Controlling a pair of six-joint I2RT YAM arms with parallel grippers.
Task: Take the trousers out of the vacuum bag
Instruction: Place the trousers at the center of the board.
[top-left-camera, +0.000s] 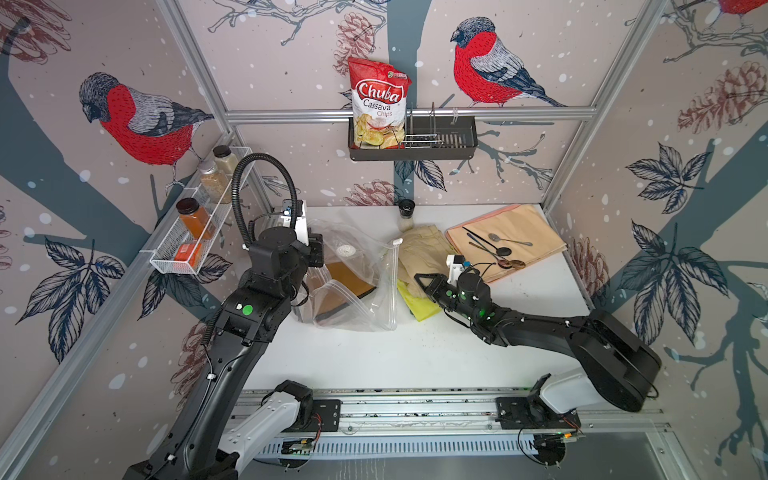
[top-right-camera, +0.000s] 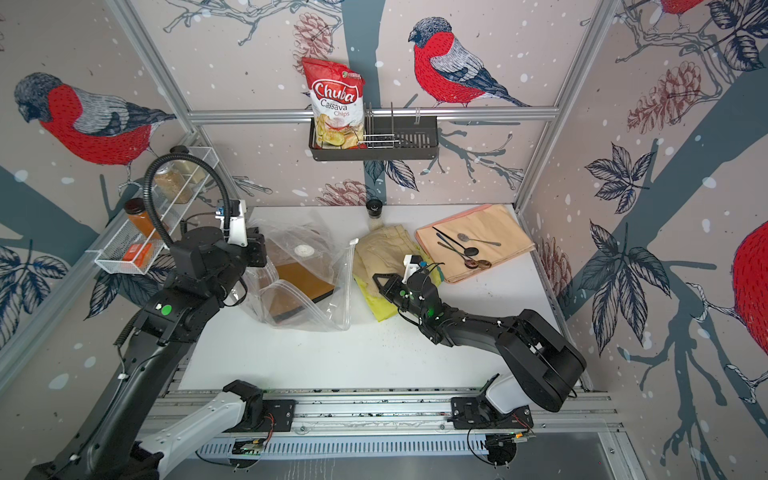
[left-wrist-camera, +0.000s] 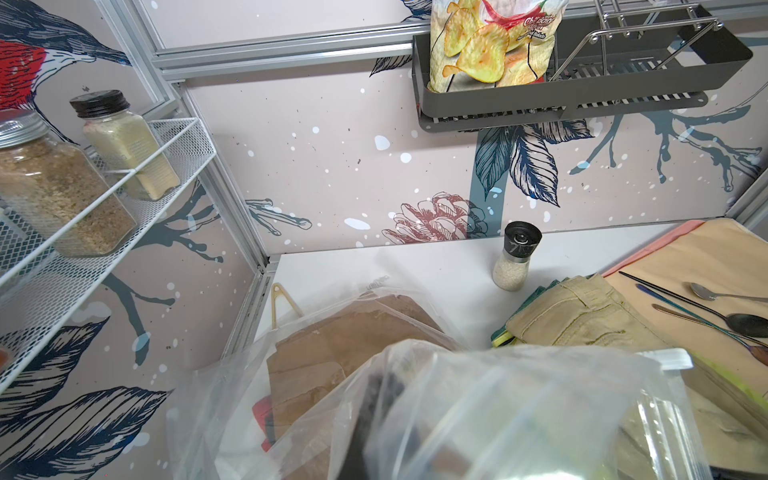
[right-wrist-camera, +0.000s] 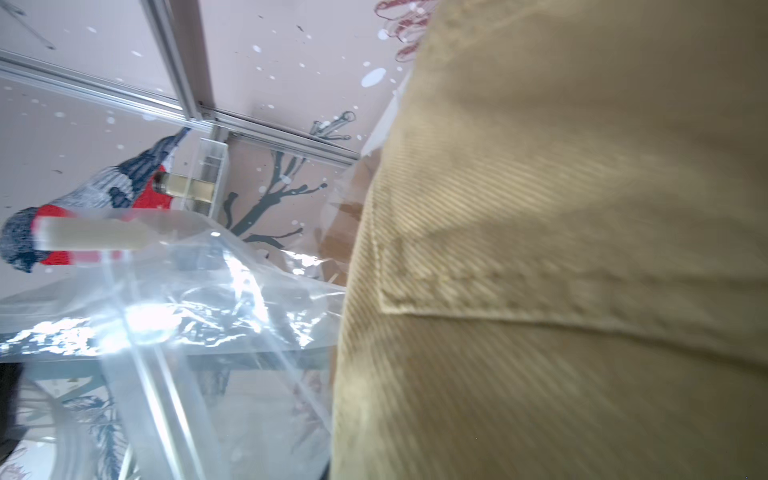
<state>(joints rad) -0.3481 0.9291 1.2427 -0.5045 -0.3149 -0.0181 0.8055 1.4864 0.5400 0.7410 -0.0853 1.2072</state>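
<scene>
White tabletop (top-left-camera: 374, 357): right pincer (top-left-camera: 417, 277) pinched shut on khaki trousers (top-left-camera: 419, 249).

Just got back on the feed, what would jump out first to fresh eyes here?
The crinkly clear vacuum bag mid-table, brown trousers inside. Beside it, khaki trousers and yellow trousers lie heaped under the right end effector. On the back wall, a red chips bag stands in a black rack.
</scene>
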